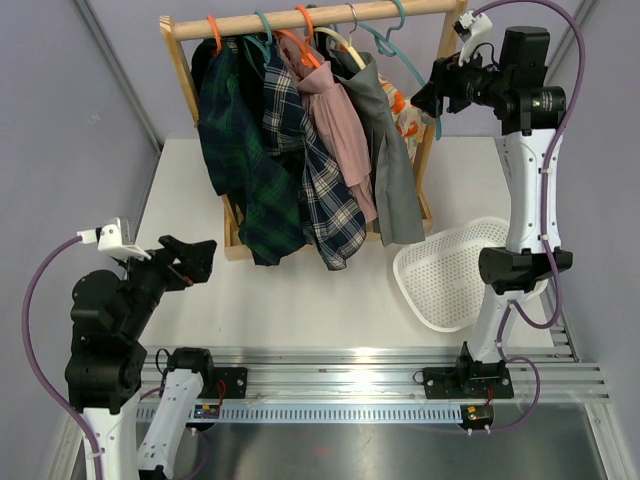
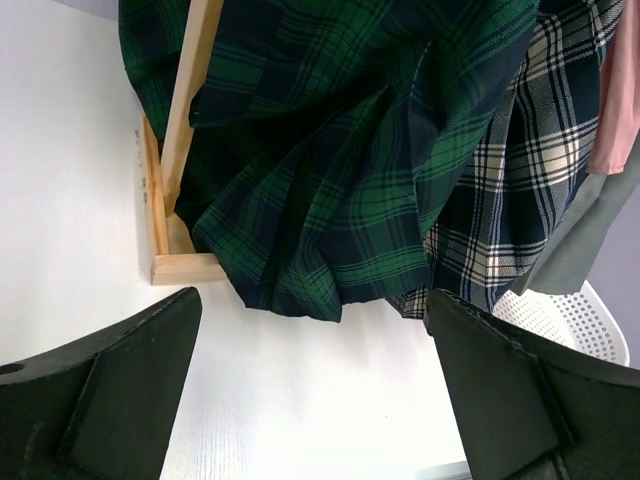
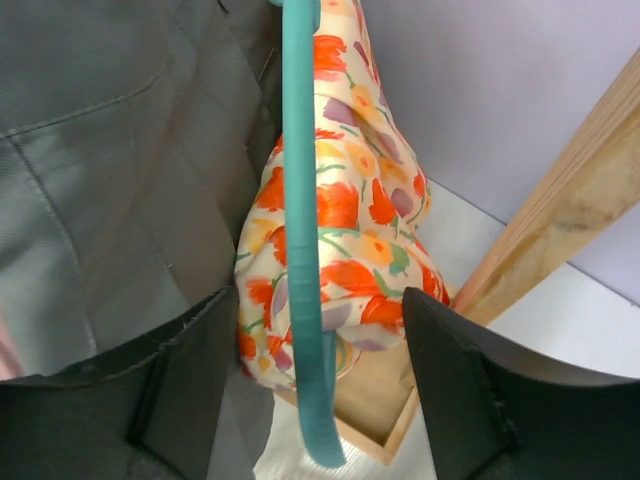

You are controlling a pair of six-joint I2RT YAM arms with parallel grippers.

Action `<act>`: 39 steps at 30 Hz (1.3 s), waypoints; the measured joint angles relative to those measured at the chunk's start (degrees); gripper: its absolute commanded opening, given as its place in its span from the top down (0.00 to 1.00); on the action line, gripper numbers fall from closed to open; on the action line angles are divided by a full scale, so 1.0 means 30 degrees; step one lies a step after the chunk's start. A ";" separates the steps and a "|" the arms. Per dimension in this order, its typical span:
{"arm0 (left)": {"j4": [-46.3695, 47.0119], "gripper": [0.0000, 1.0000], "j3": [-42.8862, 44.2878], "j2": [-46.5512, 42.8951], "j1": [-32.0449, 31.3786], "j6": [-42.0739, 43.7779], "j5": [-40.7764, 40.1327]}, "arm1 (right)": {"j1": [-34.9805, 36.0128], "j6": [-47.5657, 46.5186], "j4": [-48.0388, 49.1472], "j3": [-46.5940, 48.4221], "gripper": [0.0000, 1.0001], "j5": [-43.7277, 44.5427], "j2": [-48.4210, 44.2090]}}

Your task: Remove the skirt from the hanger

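Ok, status. Right gripper is raised at the far right end of the wooden rack, jaws apart. In the right wrist view the fingers straddle the teal hanger and the bunched floral skirt behind it. Nothing is clamped, and I cannot tell whether either pad touches the fabric.

The floral skirt is on the teal hanger, the last garment on the right, between the grey garment and the rack's right post. Its lower end hangs just above the rack's base frame.

Left gripper is raised at near left over the table, jaws wide apart and holding nothing. It faces the hem of the green plaid skirt, well apart from it. The left corner of the rack base sits beside that hem.

Rest of the rail, left to right:
- the green plaid
- a navy-white plaid skirt
- a pink garment
- the grey one

White perforated basket lies on the table at near right, beside the right arm's upright link.
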 measured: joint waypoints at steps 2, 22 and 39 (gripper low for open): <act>0.0117 0.01 -0.0102 -0.0051 0.0000 -0.0051 0.0160 | 0.0022 -0.0211 0.0219 -0.0007 0.40 -0.0036 0.0197; 0.0882 0.01 -0.0248 -0.0036 0.0000 0.0117 0.1413 | -0.0022 0.3228 0.2943 -0.2178 1.00 -0.0364 -0.1486; 0.1814 0.01 -0.0248 -0.0044 0.0000 0.2674 0.3468 | -0.1763 -0.0590 0.3628 -1.0739 1.00 -0.1326 -0.9318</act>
